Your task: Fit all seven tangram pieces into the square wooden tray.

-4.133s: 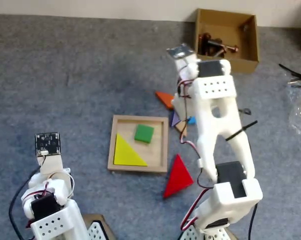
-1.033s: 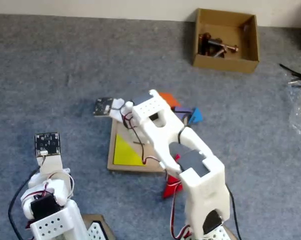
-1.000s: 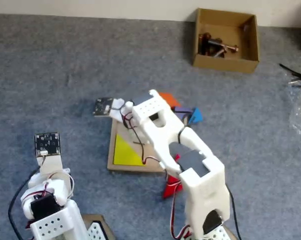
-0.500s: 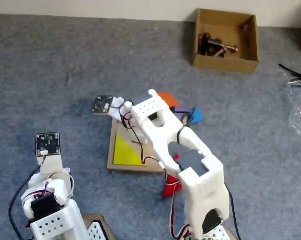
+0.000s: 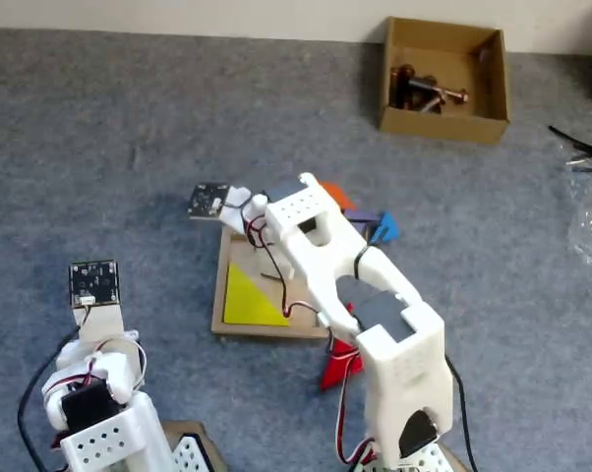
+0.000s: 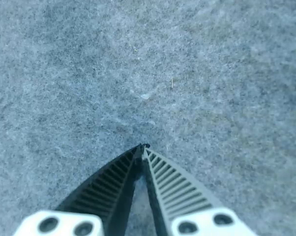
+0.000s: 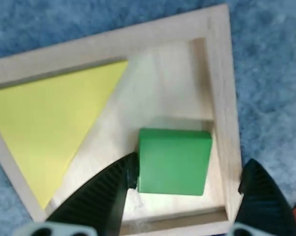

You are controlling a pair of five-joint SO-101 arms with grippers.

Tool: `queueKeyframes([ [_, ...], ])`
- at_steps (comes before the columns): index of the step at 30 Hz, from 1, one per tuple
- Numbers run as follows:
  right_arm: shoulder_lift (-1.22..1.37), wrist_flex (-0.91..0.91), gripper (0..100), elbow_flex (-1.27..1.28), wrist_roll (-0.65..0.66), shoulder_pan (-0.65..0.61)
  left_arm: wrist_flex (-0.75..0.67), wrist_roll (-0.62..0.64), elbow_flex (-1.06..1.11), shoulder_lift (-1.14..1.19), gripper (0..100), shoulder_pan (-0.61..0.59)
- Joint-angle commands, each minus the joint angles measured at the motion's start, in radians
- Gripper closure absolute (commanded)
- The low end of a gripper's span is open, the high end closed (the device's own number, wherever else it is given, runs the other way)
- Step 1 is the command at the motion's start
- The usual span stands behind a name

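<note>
From above, the right arm lay stretched across the wooden tray (image 5: 219,290). The yellow triangle (image 5: 247,300) showed inside the tray, and the red triangle (image 5: 333,372) lay on the carpet (image 5: 129,147) just off its near corner. At the left wrist, the left gripper (image 6: 143,147) was closed tip to tip over grey carpet. At the right wrist, the right gripper (image 7: 190,173) stood spread wide about the green square (image 7: 173,161). The square lay flat near one tray corner, apart from the yellow triangle, with one finger (image 7: 131,172) against its edge.

The tray (image 7: 219,73) holds a square (image 7: 173,161) and triangle (image 7: 49,142).
</note>
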Motion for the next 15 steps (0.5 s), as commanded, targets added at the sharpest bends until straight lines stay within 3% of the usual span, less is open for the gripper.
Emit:
queueKeyframes([
  [1,-0.008,0.094,69.2,-0.097,-0.009,0.062,0.009,0.009,0.021,-0.005,99,0.018],
  [6,-0.007,0.211,69.2,-0.188,-0.011,0.093,0.009,0.009,0.021,-0.005,99,0.018],
  [15,-0.010,0.226,69.2,-0.200,-0.061,0.099,0.009,0.009,0.021,-0.005,99,0.018],
])
